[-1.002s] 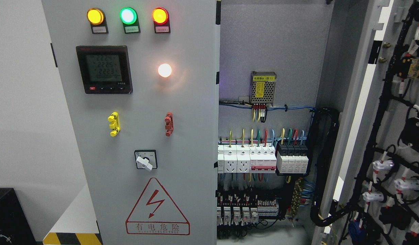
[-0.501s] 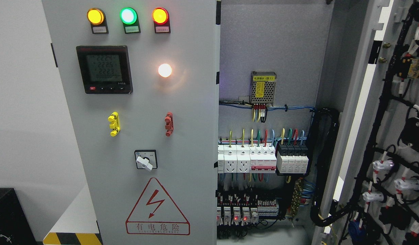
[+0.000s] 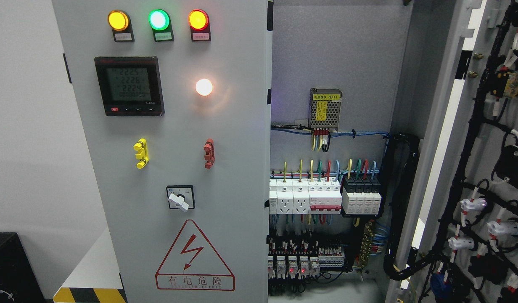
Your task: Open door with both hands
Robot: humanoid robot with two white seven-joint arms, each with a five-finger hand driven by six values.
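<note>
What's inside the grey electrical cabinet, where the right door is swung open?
Inside the grey electrical cabinet: a perforated metal power supply, a row of white circuit breakers, black modules, relays below. The closed grey left door covers everything behind it.

Grey left door (image 3: pixel 225 139) shut, right door (image 3: pixel 486 139) swung open — breakers (image 3: pixel 324 198) exposed

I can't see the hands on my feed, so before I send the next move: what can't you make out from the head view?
- Both hands: out of frame.
- Right door: cut off by the right edge, so its handle and how far it swings are unseen.
- Left door: covers the cabinet's left half.
- Lamp labels: too small to read.
- Lower breakers: cut by the left door.
</note>
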